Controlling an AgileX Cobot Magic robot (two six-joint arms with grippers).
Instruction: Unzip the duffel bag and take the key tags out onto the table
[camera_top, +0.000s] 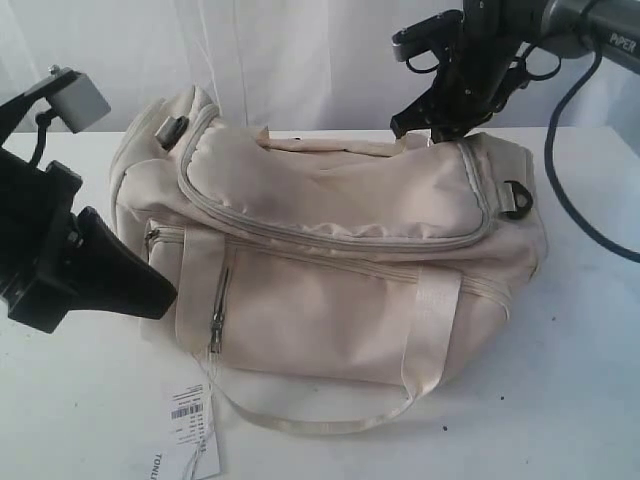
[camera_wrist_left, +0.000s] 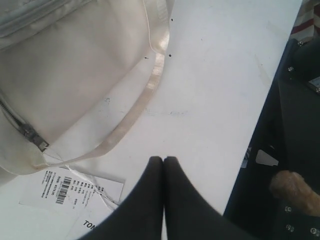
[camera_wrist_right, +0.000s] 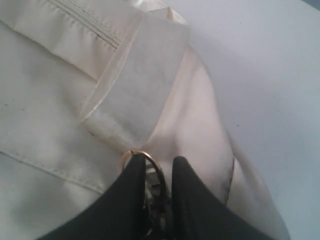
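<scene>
The left gripper is clenched empty, white hangtag just beside its fingertips. The right gripper pinches a gold ring against the duffel bag.

duffel bag ctr on table | hangtag front-L | right claw on zip ring, rear-R

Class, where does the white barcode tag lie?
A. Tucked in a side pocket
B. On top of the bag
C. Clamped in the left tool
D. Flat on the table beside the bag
D: the barcode tag lies flat on the table beside the bag.
</scene>
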